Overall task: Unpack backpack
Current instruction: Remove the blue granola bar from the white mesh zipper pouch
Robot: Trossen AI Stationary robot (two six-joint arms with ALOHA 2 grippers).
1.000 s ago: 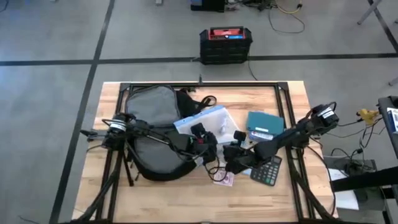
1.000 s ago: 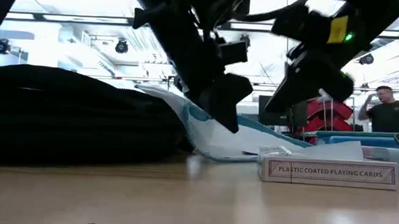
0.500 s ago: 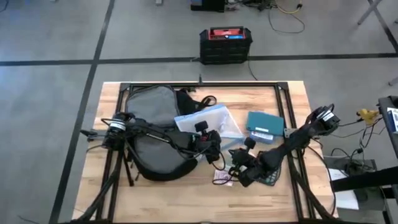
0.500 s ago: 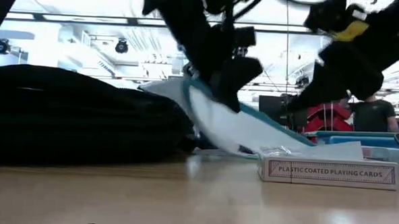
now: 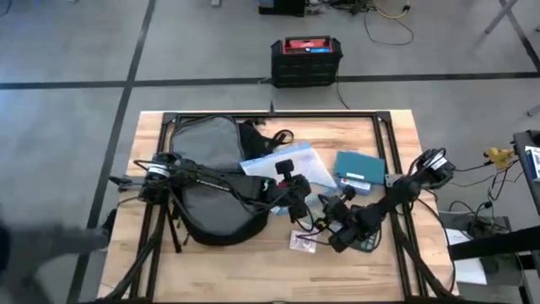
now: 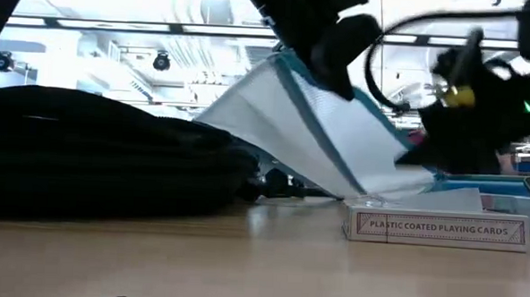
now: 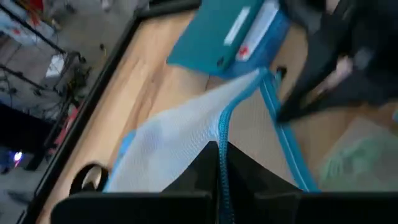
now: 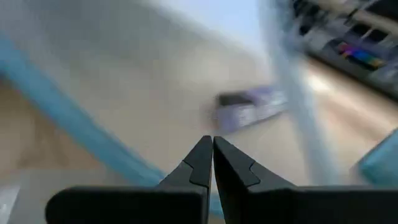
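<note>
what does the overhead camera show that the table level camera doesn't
Only the high view shows the dark calculator under the right arm and the black box with red top on the floor. Only the low view shows the lettering on the playing card box. Both show the rounded black fabric backpack and the translucent blue-edged zip pouch lifted by the left end effector.
</note>
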